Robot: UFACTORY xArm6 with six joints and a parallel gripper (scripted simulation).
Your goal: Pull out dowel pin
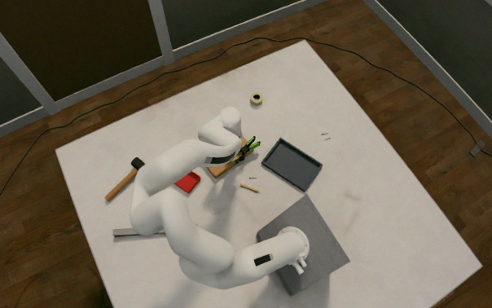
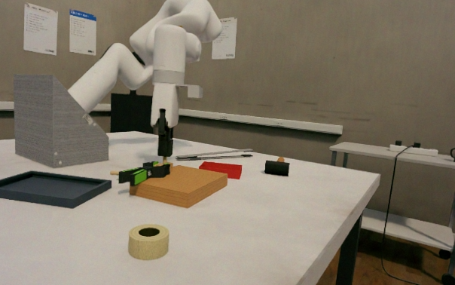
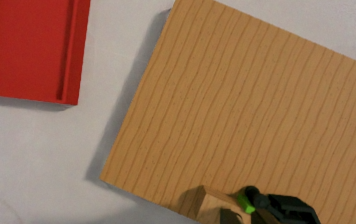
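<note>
The wooden bench board (image 2: 180, 185) lies on the white table and also shows in the wrist view (image 3: 240, 115). The small wooden block (image 3: 209, 208) sits at the board's edge, with the green and black spring clamp (image 2: 142, 173) (image 3: 278, 204) on it. My gripper (image 2: 165, 152) points straight down over the block and is shut on the tan dowel pin (image 2: 164, 160). The pin stands upright just above the block. I cannot tell whether its lower end is still in the hole. In the top view the arm hides the block, and only the clamp's handles (image 1: 252, 144) show. The bench stop is not clear.
A red tray (image 2: 221, 169) (image 3: 40, 50) lies beside the board and a dark tray (image 1: 292, 164) on the other side. A short wooden stick (image 1: 249, 187) and a nail (image 1: 252, 178) lie loose on the table. A tape roll (image 2: 148, 241), a mallet (image 1: 124, 179) and a grey base block (image 2: 53, 121) stand around.
</note>
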